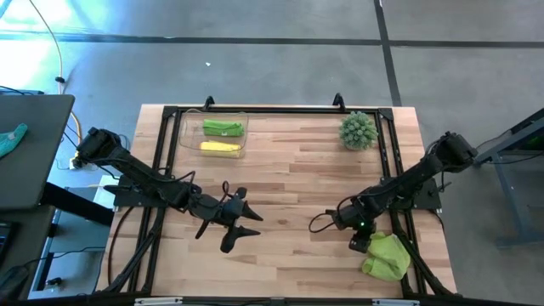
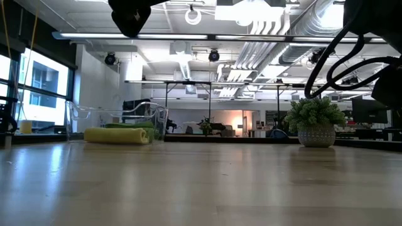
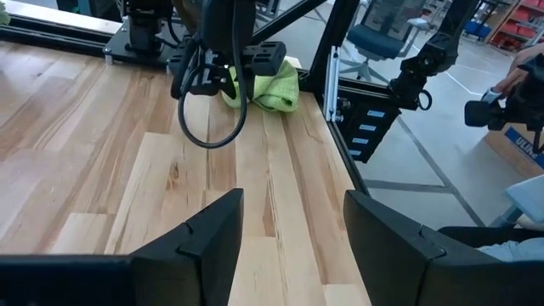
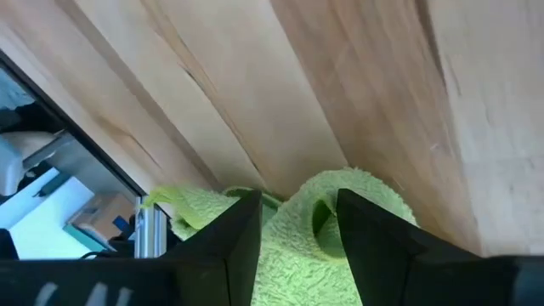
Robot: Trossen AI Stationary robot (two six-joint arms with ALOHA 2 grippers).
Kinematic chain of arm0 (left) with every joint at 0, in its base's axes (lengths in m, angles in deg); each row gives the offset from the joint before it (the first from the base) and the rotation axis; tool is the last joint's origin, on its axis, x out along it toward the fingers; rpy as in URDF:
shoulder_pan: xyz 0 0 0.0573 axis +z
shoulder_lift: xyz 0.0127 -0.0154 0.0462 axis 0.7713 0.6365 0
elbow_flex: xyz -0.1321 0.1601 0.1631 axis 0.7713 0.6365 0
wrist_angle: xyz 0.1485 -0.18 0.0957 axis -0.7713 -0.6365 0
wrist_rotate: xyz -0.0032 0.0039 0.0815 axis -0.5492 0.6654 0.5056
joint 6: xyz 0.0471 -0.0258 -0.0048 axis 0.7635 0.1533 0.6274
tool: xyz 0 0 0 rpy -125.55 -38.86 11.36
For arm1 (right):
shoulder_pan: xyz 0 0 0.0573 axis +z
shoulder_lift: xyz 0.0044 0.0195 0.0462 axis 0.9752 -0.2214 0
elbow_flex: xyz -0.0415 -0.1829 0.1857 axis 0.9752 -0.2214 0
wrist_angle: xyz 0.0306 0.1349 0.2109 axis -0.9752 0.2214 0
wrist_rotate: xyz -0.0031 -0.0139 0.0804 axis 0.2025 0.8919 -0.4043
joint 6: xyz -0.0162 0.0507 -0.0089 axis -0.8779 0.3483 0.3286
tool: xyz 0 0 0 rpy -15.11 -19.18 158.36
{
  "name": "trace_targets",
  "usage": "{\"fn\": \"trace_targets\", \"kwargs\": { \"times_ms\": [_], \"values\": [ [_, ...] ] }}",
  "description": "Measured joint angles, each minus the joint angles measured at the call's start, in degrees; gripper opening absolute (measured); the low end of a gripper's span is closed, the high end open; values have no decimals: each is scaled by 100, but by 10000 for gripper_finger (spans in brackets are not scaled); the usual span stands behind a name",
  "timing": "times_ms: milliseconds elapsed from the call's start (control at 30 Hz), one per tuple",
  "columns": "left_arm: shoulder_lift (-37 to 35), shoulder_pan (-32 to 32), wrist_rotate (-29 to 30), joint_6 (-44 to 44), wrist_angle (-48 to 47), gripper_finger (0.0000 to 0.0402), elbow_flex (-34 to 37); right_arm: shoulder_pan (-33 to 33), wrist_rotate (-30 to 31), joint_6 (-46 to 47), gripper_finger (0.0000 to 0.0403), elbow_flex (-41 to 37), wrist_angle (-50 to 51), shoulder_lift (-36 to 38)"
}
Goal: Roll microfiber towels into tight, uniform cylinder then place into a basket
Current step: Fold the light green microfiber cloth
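A light green towel (image 1: pixel 387 257) lies crumpled on the table near its near right corner; it also shows in the left wrist view (image 3: pixel 270 88). My right gripper (image 1: pixel 361 242) is down at the towel's left side, closing on a raised fold of it (image 4: pixel 297 246). My left gripper (image 1: pixel 244 223) hangs open and empty over the middle of the table's near half (image 3: pixel 293 246). The clear basket (image 1: pixel 189 136) stands at the far left and holds a green roll (image 1: pixel 223 127) and a pale yellow roll (image 1: pixel 219 147). My right gripper is closing on a raised fold of the green towel (image 4: pixel 299 208) with its two fingers (image 4: pixel 242 234). The fingers come from above, slanting down toward the table's near right corner. The rest of the towel lies slack on the table; how many layers the fold has, I cannot tell.
A spiky green plant in a pot (image 1: pixel 358 130) stands at the far right and shows in the low view (image 2: pixel 314 122). A black frame (image 1: pixel 399 170) runs along the table's edges. Bare wood lies between the two grippers. A person's hand shows beyond the table (image 3: pixel 518 72).
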Motion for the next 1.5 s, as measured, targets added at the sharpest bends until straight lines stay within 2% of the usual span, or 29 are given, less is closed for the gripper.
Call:
{"fn": "trace_targets", "kwargs": {
  "times_ms": [200,533,633,733,900,1067,1233,1333,1500],
  "values": [
    [0,0,0,0,-47,192,0,0,-16,124,107,-11,54,0],
    [0,0,0,0,-129,192,0,0,-254,412,10,-13,-48,0],
    [0,0,0,0,-130,192,0,0,-256,413,5,-13,-554,0],
    [0,0,0,2,-129,192,0,-35,-212,331,7,-13,-1529,0],
    [0,0,0,1,-128,192,0,-263,462,-389,2,-13,-3563,1],
    [0,-2,0,-3,-129,192,0,-607,1555,-1676,2,-13,-5272,2],
    [0,-18,-1,-2,-127,192,0,-920,2772,-3321,2,-13,-6545,2],
    [0,-43,-2,-3,-127,192,0,-1103,3249,-4258,2,-13,-7222,2],
    [0,-106,-2,-4,-125,192,0,-1381,4037,-4845,2,-13,-8517,2]
  ]
}}
